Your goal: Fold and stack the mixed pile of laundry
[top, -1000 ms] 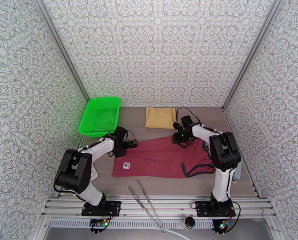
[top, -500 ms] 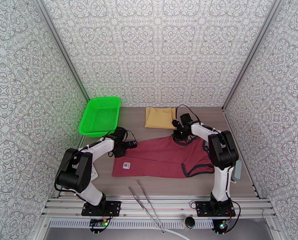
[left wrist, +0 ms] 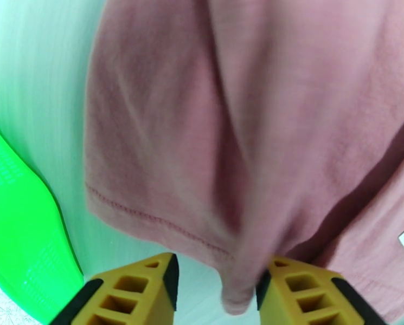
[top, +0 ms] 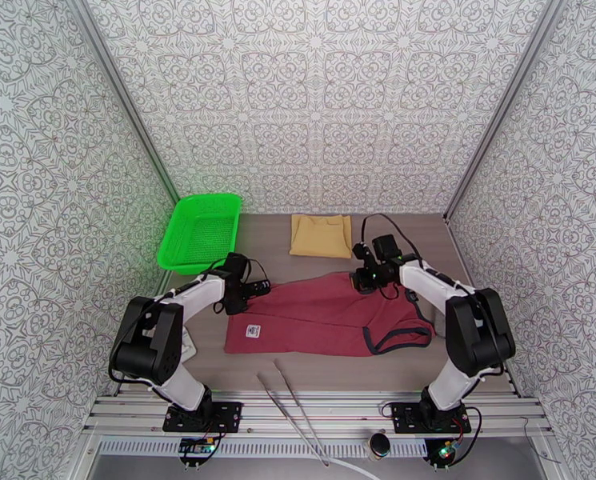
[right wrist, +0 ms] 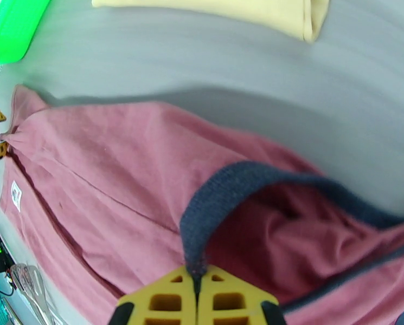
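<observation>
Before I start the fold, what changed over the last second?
The right claw shut on the navy trim of the maroon tank top and drew it slightly rightward, its elbow swinging out right. The left claw stayed at the hem corner; tan cloth and green basket did not move.

Table [top: 266,234] holds maroon tank top [top: 322,314], tan cloth [top: 322,235] and green basket [top: 210,198].

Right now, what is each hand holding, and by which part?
Right hand: shut on the navy trim of the maroon tank top. Left hand: the top's hem corner lies between parted fingers; grip cannot be told.
</observation>
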Motion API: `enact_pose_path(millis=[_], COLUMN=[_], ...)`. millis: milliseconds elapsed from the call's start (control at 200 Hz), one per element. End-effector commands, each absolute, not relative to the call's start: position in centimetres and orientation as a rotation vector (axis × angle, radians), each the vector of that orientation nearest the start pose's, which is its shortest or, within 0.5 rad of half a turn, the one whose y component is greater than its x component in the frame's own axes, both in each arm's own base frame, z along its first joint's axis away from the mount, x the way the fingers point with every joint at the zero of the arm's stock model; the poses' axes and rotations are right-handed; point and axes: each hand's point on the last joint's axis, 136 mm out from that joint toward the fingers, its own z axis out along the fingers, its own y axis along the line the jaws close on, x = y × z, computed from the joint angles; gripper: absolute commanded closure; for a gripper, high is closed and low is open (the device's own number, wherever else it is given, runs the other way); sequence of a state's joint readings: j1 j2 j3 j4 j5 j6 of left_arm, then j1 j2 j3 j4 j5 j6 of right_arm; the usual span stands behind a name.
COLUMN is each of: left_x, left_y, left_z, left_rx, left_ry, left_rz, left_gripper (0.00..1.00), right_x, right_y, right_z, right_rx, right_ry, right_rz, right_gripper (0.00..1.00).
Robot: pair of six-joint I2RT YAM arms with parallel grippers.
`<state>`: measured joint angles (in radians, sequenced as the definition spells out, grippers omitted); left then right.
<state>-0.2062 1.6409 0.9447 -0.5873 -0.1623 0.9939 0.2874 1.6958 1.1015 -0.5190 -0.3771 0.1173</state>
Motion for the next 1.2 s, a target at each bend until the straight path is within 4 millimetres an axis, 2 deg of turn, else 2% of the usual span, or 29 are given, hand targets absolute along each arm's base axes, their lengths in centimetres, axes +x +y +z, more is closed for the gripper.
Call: enact_pose_path(millis=[0,220,335,390,475,560,650,775,860,980,1080,1195], left_x=[33.1,33.3,33.3,33.1,33.1,33.0,32.8,32.5,32.9,34.4,36.0,36.7], left_y=[-3.8,-3.3,-2.9,-2.7,-2.6,-2.5,-2.1,-1.7,-1.8,-3.2,-4.9,-6.9], left_z=[3.1,3.0,2.8,2.8,3.1,3.8,4.9,7.0,9.2,12.8,15.6,18.0], left_rx=[1.603,1.588,1.591,1.597,1.602,1.603,1.593,1.558,1.470,1.248,1.025,0.843], left_ry=[2.448,2.465,2.483,2.491,2.497,2.503,2.511,2.525,2.521,2.478,2.415,2.363], left_rz=[0.364,0.369,0.383,0.391,0.400,0.422,0.458,0.528,0.548,0.470,0.344,0.187], left_gripper=[0.56,0.56,0.56,0.56,0.56,0.56,0.56,0.55,0.54,0.55,0.57,0.57], right_x=[34.4,31.8,31.1,30.9,30.7,30.5,30.5,30.9,31.9,33.9,35.5,36.6], right_y=[16.6,15.9,16.0,16.0,15.5,15.2,15.0,14.6,15.3,16.4,17.1,17.9], right_z=[6.4,5.2,5.5,5.5,5.0,5.1,5.9,8.7,10.9,12.0,10.6,8.5], right_rx=[-0.322,-0.293,-0.292,-0.289,-0.278,-0.261,-0.236,-0.207,-0.202,-0.158,-0.087,-0.004], right_ry=[2.717,2.756,2.771,2.782,2.821,2.837,2.841,2.805,2.747,2.712,2.725,2.745], right_rz=[0.605,0.613,0.638,0.630,0.596,0.575,0.555,0.528,0.573,0.631,0.663,0.716], right_gripper=[1.00,1.00,0.94,0.90,0.76,0.68,0.65,0.65,0.68,0.87,1.00,1.00])
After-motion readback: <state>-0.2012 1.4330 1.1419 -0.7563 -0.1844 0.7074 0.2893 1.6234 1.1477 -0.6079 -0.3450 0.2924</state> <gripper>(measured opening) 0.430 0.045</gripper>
